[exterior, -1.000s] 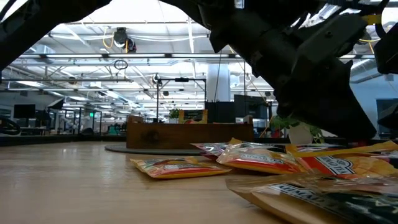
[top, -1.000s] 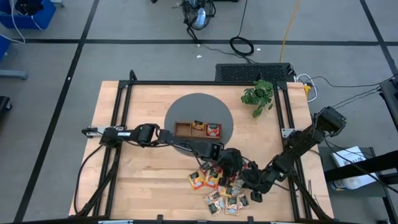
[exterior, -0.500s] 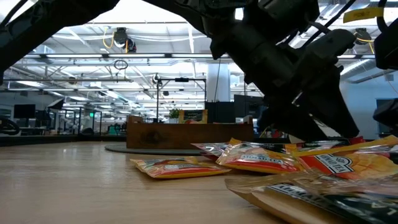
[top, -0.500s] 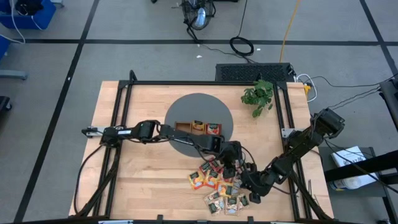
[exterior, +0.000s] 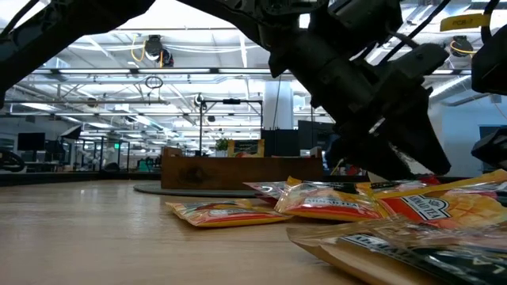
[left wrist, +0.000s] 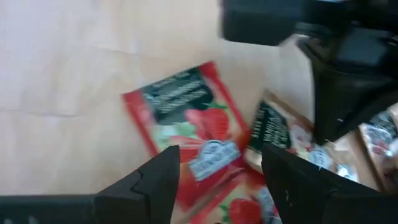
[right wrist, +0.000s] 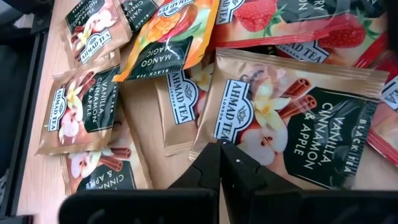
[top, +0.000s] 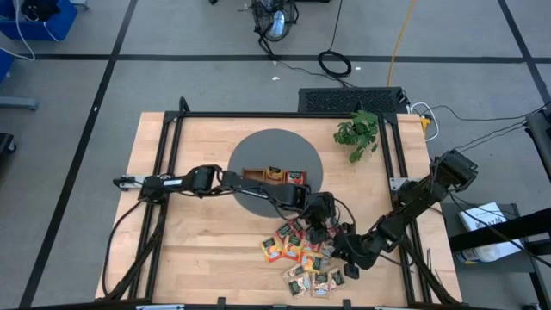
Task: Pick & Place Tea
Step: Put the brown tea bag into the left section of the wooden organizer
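**Over the sachet pile, one tool spread, one pinched**

Near the counter's front edge, right of its middle, the tea sachets (top: pixel 306 258) lie in a loose, overlapping heap on the wooden counter (top: pixel 198 245). Red strawberry, orange mango and dark green vanilla-cinnamon-apple packets show among them, all flat on the wood.

The left tool (top: pixel 317 226) reaches from the left side across the grey round mat (top: pixel 258 146) and hangs over the back of the heap. Its fingers (left wrist: pixel 158 180) stand apart with nothing between them, and a red strawberry sachet (left wrist: pixel 186 140) lies on the wood just beyond them.

The right tool (top: pixel 351 269) comes in from the right edge and sits low at the heap's right side. Its fingers are pressed together, empty, with the tips just over a green vanilla-cinnamon-apple sachet (right wrist: pixel 292 118). An orange mango sachet (right wrist: pixel 171 40) lies partly over its neighbours nearby.

On the mat, behind the heap, stands a wooden tray (top: pixel 274 178); two of its compartments hold sachets. A small potted plant (top: pixel 357 133) stands near the back right corner.
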